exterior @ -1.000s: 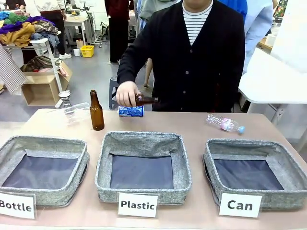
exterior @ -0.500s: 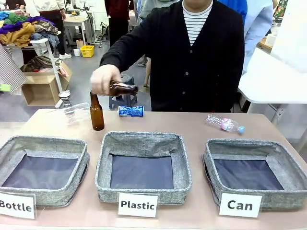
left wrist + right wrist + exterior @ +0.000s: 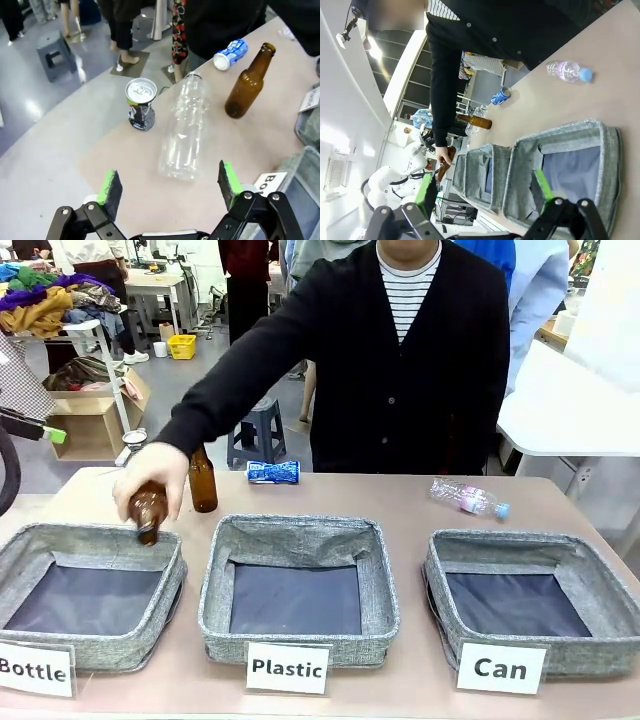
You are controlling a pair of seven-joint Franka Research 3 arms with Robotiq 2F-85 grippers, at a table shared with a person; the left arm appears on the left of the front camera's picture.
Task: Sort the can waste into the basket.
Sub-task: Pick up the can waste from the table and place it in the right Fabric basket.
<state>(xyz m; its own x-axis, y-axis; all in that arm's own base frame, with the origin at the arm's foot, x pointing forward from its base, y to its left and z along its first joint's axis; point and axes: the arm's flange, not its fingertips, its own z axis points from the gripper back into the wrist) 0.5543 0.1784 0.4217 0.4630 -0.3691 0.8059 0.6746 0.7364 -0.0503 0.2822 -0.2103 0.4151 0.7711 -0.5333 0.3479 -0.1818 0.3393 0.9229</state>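
Note:
A crushed blue can (image 3: 273, 472) lies on its side at the table's far edge, in front of the person. From the left wrist it is the blue can (image 3: 230, 54) beyond a brown bottle. A dark crushed can (image 3: 141, 105) stands upright near the table edge, beside a clear bottle. The grey basket (image 3: 520, 543) with the "Can" sign (image 3: 500, 668) sits front right with nothing in it. My left gripper (image 3: 170, 185) hangs open above the table's left end, short of the dark can. My right gripper (image 3: 485, 189) is open, off to the right of the basket (image 3: 560, 135).
The person's hand (image 3: 150, 480) holds a brown bottle (image 3: 148, 512) over the rim of the "Bottle" bin (image 3: 60, 535). Another brown bottle (image 3: 203, 480) stands upright behind it. The "Plastic" bin (image 3: 300, 530) sits in the middle. Clear plastic bottles (image 3: 468, 498) (image 3: 182, 135) lie on the table.
The person's hand lifted a brown bottle from beside the blue can and carried it left and down to the "Bottle" bin. A green-tipped finger of my left gripper entered at the front view's left edge.

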